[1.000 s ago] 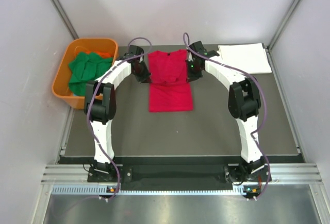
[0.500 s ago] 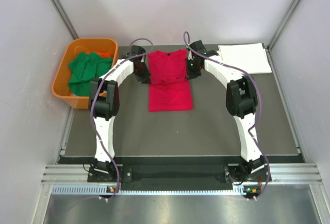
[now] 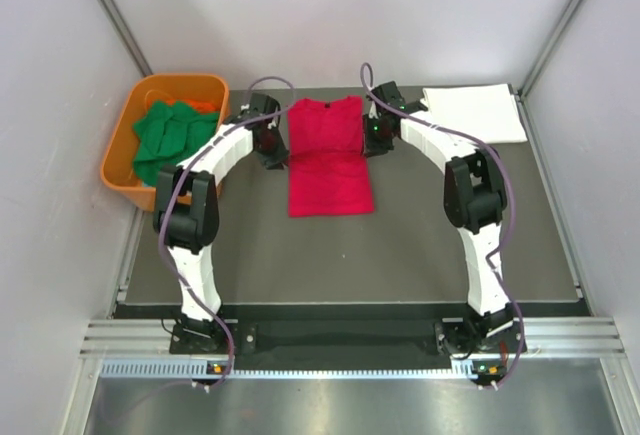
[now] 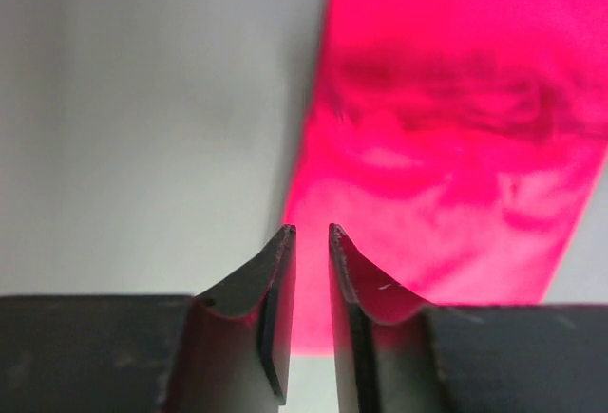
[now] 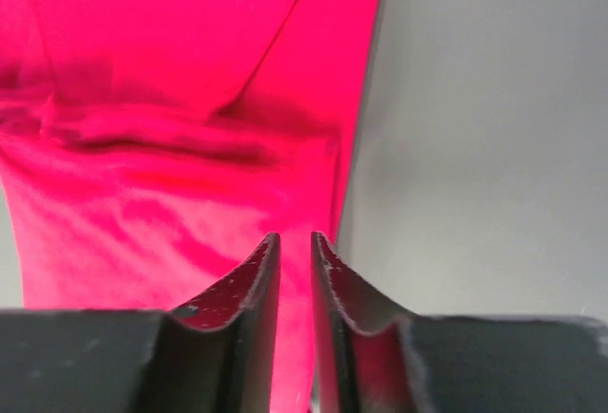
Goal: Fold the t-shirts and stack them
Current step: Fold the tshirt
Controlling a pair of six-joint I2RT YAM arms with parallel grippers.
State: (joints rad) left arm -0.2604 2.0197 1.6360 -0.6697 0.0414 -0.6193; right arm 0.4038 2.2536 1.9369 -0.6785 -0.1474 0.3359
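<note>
While both pincers stand parted only to a slit, neither one pinches cloth.

Left pincer (image 4: 312, 231): tips a narrow gap apart over the left edge of the red t-shirt (image 4: 446, 147), nothing between them. Right pincer (image 5: 294, 235): same narrow gap over the shirt's right edge, empty.

The shirt lies flat on the far middle of the desk (image 3: 400, 245). It is folded to a narrow strip, with a crosswise band of wrinkles about halfway down.

Risks (judgement):
- With so small a gap, a lift could drag a snagged edge and undo the side folds.
- A regrasp could catch only the top layer, so the next fold goes skew.
- Unequal pull from the two arms would twist the strip.

Views:
- The wrist cameras show the tip gaps, the wrinkles and the layered edge, which the overhead view cannot resolve.
- Only the overhead view shows the white t-shirt (image 3: 475, 112) folded at the far right corner, and the green t-shirts (image 3: 165, 135) heaped in the orange tub (image 3: 118, 150) at the far left.
</note>
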